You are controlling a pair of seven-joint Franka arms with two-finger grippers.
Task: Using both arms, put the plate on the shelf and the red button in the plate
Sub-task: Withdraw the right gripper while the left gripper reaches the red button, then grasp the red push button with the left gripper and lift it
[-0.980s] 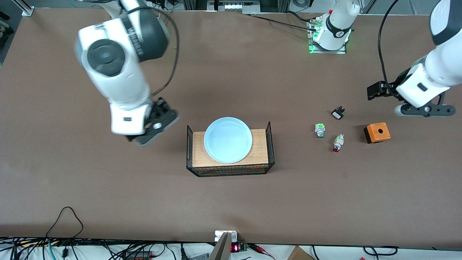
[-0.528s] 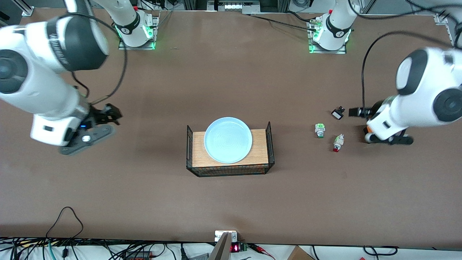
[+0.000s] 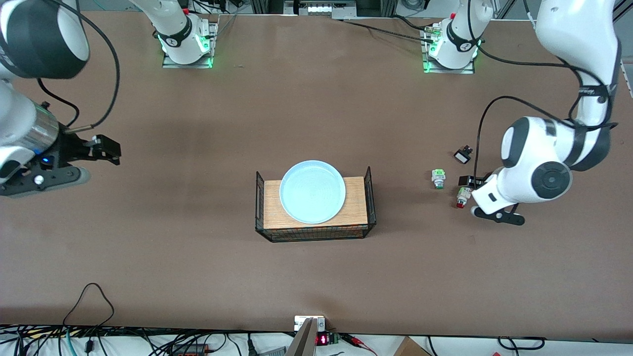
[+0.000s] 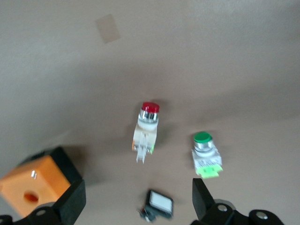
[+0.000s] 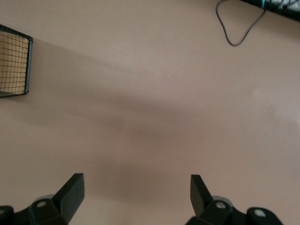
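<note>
The pale blue plate (image 3: 312, 191) lies on a wooden board inside a black wire basket (image 3: 370, 198) at mid-table. The red button (image 3: 463, 196) lies on its side toward the left arm's end; the left wrist view shows the red button (image 4: 146, 131) with its cap clear. My left gripper (image 3: 496, 215) hangs just beside it, over the table. In the left wrist view the left gripper (image 4: 137, 199) is open and holds nothing. My right gripper (image 3: 42, 179) is over bare table at the right arm's end, away from the basket. There the right gripper (image 5: 136, 187) is open and empty.
A green-capped button (image 3: 438, 178) and a small black-and-white switch (image 3: 463, 156) lie close to the red button. An orange box (image 4: 33, 187) with a hole sits beside them, covered by the left arm in the front view. A cable loop (image 3: 91, 296) lies near the front edge.
The right arm swung away from the basket toward its own end of the table. The left hand came in over the orange box to a spot beside the red button. Both grippers stayed open.
</note>
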